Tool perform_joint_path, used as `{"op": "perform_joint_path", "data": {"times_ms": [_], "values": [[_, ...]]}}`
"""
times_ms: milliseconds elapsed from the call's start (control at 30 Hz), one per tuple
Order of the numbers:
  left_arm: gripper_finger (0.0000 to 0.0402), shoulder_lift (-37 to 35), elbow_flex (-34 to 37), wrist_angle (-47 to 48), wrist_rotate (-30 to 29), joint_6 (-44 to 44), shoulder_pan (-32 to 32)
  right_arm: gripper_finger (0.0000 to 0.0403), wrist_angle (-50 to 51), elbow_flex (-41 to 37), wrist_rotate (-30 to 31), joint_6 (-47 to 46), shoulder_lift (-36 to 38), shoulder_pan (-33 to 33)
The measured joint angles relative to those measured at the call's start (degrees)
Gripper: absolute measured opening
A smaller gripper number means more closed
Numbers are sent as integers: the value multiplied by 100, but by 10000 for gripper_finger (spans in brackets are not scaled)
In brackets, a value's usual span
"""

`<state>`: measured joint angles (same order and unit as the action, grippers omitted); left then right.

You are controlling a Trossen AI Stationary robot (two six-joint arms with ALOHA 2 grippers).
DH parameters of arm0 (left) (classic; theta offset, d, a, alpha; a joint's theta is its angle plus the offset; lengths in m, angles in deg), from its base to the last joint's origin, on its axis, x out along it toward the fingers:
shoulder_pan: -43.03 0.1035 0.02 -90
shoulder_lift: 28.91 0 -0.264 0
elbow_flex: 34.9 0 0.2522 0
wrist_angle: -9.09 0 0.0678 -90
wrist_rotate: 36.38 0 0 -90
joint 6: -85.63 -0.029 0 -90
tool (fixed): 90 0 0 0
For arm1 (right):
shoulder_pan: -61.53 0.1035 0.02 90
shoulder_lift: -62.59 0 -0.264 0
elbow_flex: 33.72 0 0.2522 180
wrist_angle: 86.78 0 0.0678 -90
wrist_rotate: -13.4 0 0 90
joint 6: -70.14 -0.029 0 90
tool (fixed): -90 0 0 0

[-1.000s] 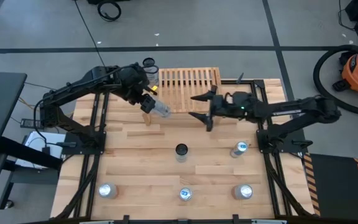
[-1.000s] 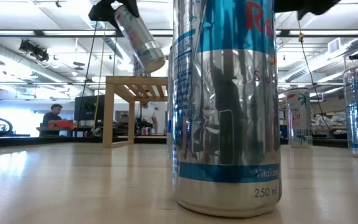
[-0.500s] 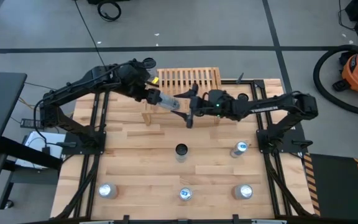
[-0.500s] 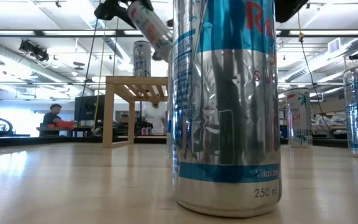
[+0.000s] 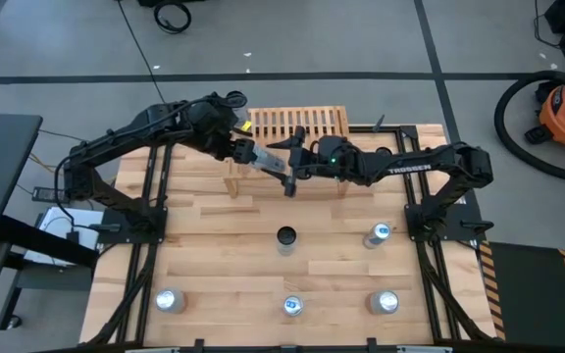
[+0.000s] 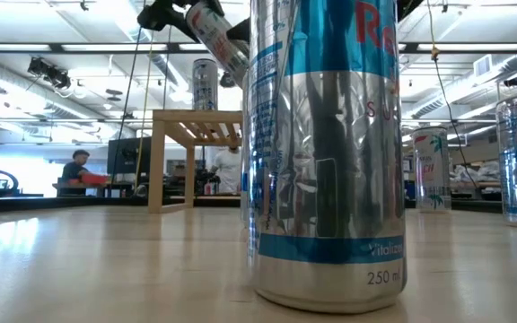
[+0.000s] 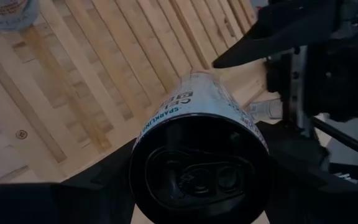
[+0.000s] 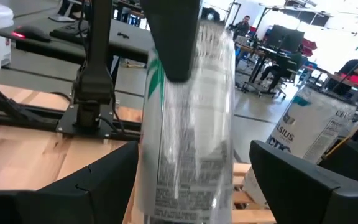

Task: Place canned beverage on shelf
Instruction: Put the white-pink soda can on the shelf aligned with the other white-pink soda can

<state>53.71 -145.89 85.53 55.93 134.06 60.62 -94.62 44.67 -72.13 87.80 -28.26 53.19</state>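
The can (image 7: 199,162) in the left gripper (image 5: 246,154) is shiny silver metal, smooth, with printed letters on its side. The big can (image 6: 328,152) close to the low camera is shiny metal too, like a mirror, with glossy blue bands. The shelf (image 5: 300,125) is pale bare wood, matt, made of smooth slats. The table (image 5: 214,255) is light wood planks with a soft shine. Both grippers are dark matt plastic, and the right gripper (image 5: 293,162) looks the same. The frame (image 5: 145,201) under the arms is black metal. The floor (image 5: 341,39) is grey and smooth
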Motion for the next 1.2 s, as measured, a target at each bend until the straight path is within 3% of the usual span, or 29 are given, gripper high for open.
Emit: {"op": "perform_joint_path", "data": {"times_ms": [633, 967, 1200], "values": [[266, 302, -1, -256, 262, -322, -37, 317, 537, 19, -27, -315, 2, 7], [267, 302, 0, -266, 253, -331, -35, 247, 546, 19, -20, -423, 2, 7], [282, 302, 0, -277, 251, -333, -35, 247, 548, 19, 0, -423, 2, 7]]}}
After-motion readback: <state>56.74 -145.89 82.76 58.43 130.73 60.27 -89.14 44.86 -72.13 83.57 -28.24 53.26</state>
